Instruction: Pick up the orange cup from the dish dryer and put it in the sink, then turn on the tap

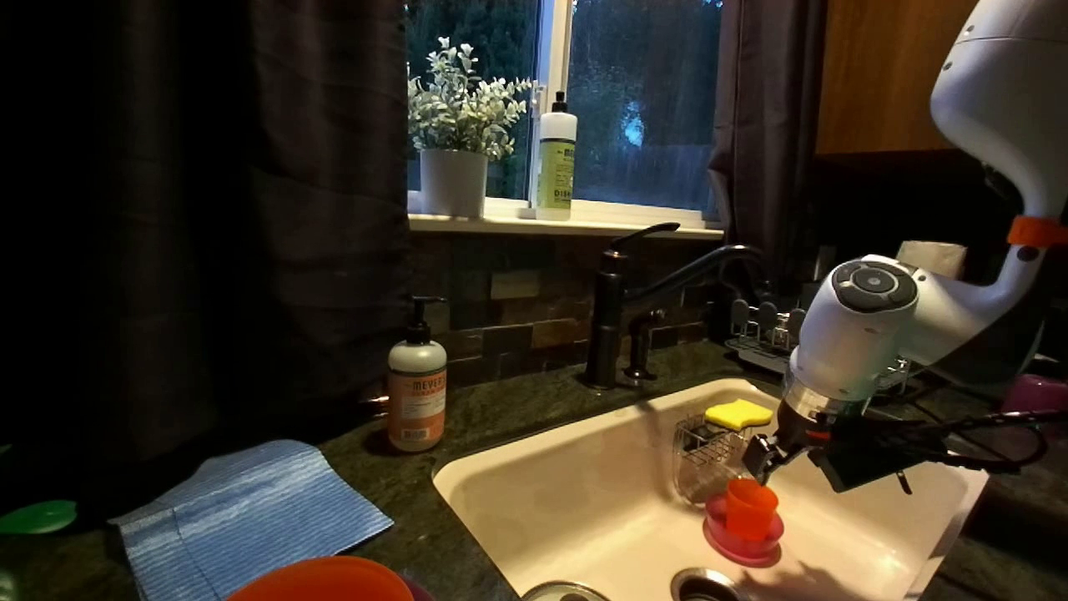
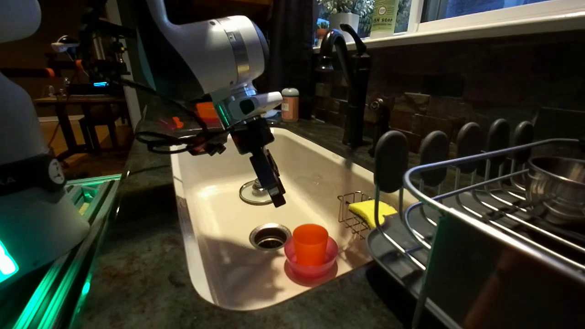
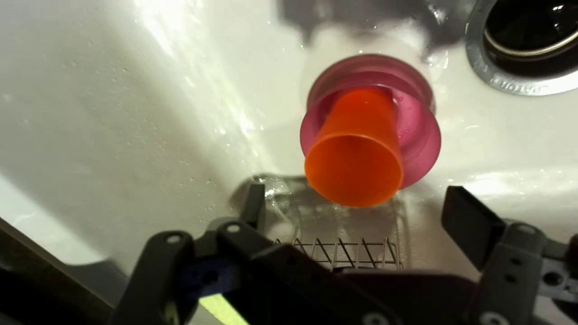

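Wrist view: the claw (image 3: 360, 212) gapes wide, clear of the orange cup (image 3: 359, 149) inside the pink bowl (image 3: 421, 140).

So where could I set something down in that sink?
In the sink, two bare patches: one between the drain, wire basket and tap; another between the drain and the rim opposite. Crowded: the bowl, with the cup standing in it and the open gripper nearby.

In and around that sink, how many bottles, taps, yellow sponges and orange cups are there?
Countertop bottle and windowsill bottle: 2
Tap: 1
Yellow sponge: 1
Orange cup: 1
Total: 5
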Robot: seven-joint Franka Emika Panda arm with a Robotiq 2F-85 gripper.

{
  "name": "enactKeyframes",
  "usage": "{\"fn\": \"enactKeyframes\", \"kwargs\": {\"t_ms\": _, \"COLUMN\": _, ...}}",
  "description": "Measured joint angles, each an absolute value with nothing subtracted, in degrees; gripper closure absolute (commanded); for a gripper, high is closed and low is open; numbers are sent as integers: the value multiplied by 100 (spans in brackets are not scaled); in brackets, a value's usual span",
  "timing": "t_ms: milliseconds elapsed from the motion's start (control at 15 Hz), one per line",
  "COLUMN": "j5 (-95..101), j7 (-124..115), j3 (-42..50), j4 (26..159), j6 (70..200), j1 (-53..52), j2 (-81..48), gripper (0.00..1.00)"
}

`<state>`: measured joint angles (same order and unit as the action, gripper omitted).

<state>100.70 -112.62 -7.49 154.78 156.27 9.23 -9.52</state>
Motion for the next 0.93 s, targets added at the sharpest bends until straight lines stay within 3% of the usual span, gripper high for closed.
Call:
{"fn": "enactKeyframes", "kwargs": {"t_ms": 467, "j5": 6986, "j7": -8857, "j3": -637, "j4": 15668, "j6": 15426, "j1": 410, "j2": -315, "gripper": 0}}
{"fn": "enactKeyframes", "kwargs": {"t_ms": 933, "j5": 7052, "j7": -8734, "j3": -688, "j4": 15593, "j6": 15377, "j1": 334, "j2": -204, "gripper": 0}}
